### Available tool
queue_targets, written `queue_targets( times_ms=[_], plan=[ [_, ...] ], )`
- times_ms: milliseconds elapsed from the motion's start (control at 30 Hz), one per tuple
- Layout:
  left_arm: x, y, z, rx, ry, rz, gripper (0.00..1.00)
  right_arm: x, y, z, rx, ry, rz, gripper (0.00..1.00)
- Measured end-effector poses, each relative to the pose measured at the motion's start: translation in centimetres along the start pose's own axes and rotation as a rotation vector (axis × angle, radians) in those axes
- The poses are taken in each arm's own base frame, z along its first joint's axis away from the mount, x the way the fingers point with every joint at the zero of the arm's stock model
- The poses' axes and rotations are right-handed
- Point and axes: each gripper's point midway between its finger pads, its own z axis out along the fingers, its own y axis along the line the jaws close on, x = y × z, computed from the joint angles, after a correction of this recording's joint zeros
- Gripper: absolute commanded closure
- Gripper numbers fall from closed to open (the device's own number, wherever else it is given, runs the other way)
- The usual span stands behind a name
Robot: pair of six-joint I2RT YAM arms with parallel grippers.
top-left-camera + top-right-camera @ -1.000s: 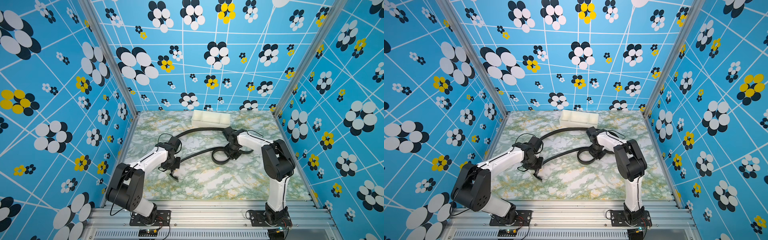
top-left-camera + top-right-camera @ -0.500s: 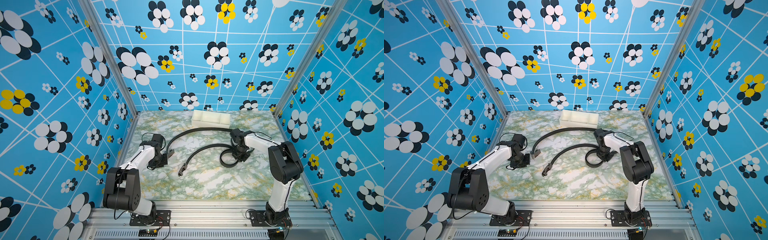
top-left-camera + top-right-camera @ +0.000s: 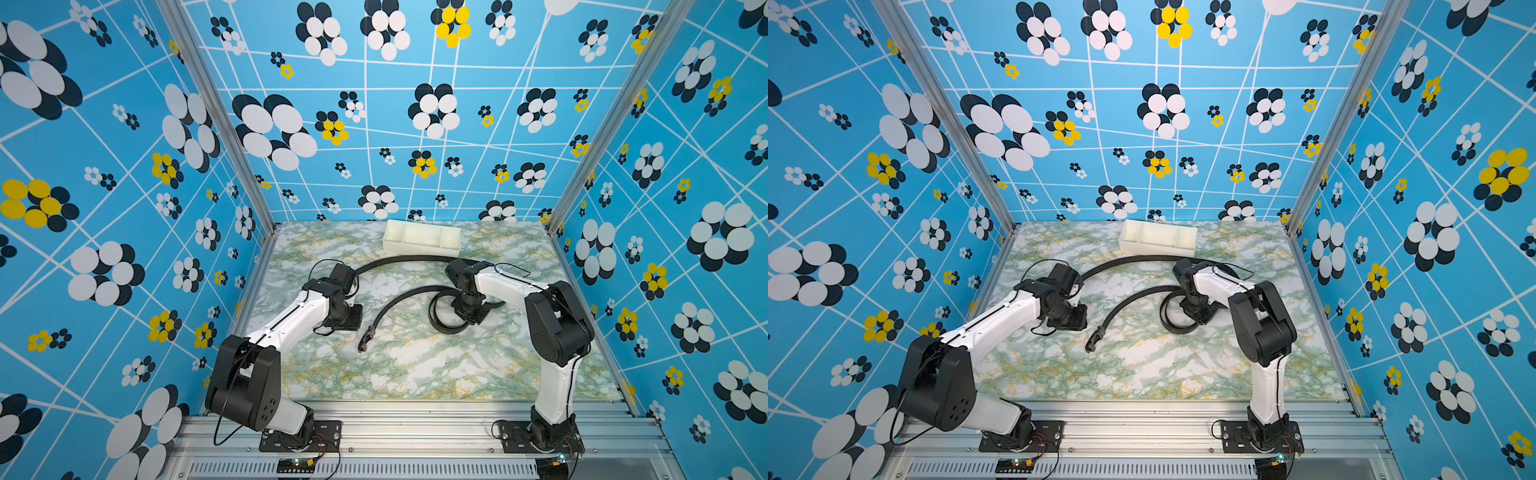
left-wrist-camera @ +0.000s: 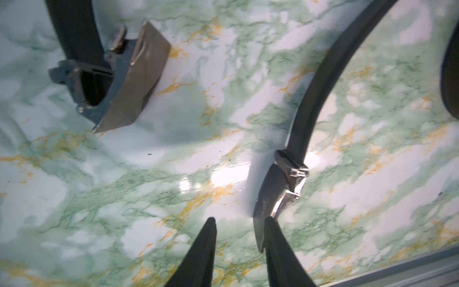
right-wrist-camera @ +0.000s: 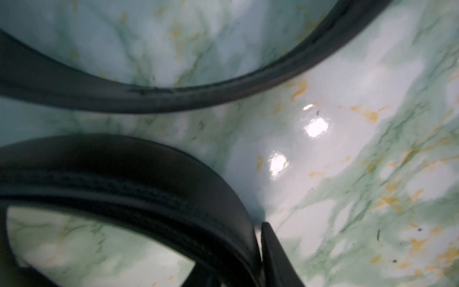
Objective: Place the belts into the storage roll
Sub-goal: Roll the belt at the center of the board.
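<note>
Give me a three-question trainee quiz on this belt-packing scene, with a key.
1. True or false: a belt already lies inside the storage roll.
2. The right claw is closed on: A) the storage roll B) the looped belt C) nothing.
3. Fill in: the jaws of the left claw stand ___.
Key: 1 false; 2 B; 3 open.

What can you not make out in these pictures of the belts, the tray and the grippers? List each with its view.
Right wrist view: the right gripper's second finger, hidden behind the coiled belt.
Both top views: the far belt's buckle end, covered by the left arm.
Both top views: the left gripper's fingertips, under its own wrist.
Both wrist views: the storage tray, outside the frame.
</note>
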Motion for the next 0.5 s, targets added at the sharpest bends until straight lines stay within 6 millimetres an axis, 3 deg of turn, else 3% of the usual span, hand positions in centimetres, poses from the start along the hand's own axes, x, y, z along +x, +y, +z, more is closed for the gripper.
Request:
queue_targets(
  times_ms=[133, 233, 333, 433, 500],
  plan=[
    [-0.4, -0.9, 1.3, 0.014, 0.019, 0.019, 0.58, 0.9, 1.5, -0.2, -0.026, 0.026, 0.046, 0.72],
    [-0.8, -1.7, 2.8, 0.013, 0.048, 0.047, 0.45, 1.0, 2.9, -0.3, -0.046, 0.034, 0.065, 0.72],
    [-1.9, -3.3, 3.9, 0.019, 0.057, 0.104, 0.40, 1.1, 3.3, -0.4, -0.053, 0.035, 0.076, 0.72],
    [-3.2, -4.5, 4.6, 0.022, 0.049, 0.144, 0.39, 1.1, 3.3, -0.4, -0.052, 0.037, 0.082, 0.72],
    [-4.2, -4.7, 5.3, 0.010, 0.047, 0.157, 0.45, 1.1, 3.3, -0.3, -0.055, 0.036, 0.083, 0.72]
  ],
)
